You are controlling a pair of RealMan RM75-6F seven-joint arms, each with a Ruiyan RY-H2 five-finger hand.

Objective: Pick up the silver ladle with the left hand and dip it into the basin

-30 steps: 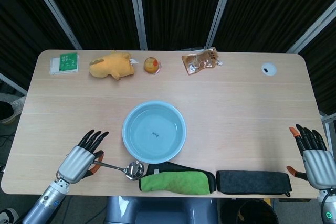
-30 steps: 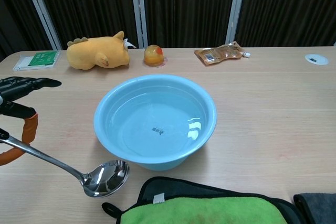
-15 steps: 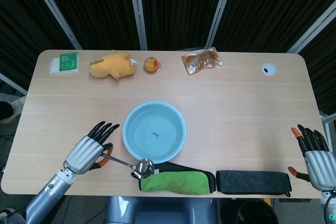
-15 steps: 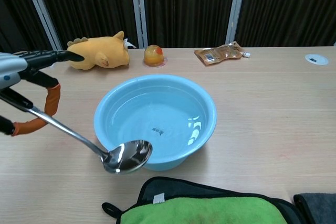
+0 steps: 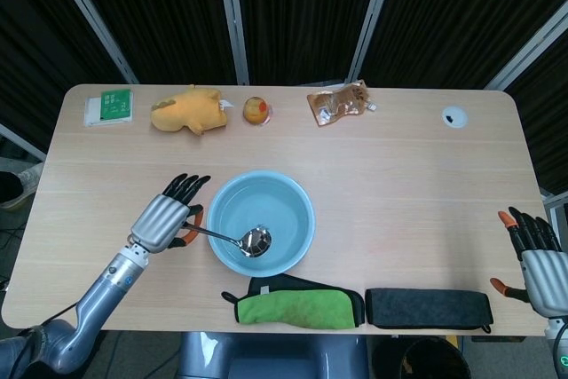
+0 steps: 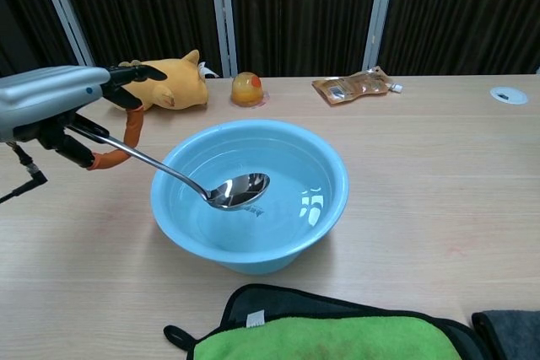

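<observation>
My left hand (image 5: pixel 167 219) (image 6: pixel 59 107) holds the silver ladle (image 5: pixel 232 237) (image 6: pixel 181 176) by its handle, just left of the light blue basin (image 5: pixel 302 212) (image 6: pixel 333 166). The ladle slants down to the right, and its bowl (image 6: pixel 240 190) hangs over the water inside the basin's left half; whether it touches the water I cannot tell. My right hand (image 5: pixel 538 256) is held open above the table's right front edge, seen only in the head view.
A green-and-black cloth (image 5: pixel 297 305) (image 6: pixel 329 335) and a dark pouch (image 5: pixel 428 307) lie along the front edge. At the back are a green card (image 5: pixel 108 106), a yellow plush toy (image 5: pixel 187 111) (image 6: pixel 160 84), an orange cup (image 5: pixel 256 111) (image 6: pixel 247 88) and a snack packet (image 5: pixel 337 102) (image 6: pixel 353 86).
My left hand swung the ladle up and right, carrying its bowl from the front of the basin over the rim to inside it. My right hand barely moved.
</observation>
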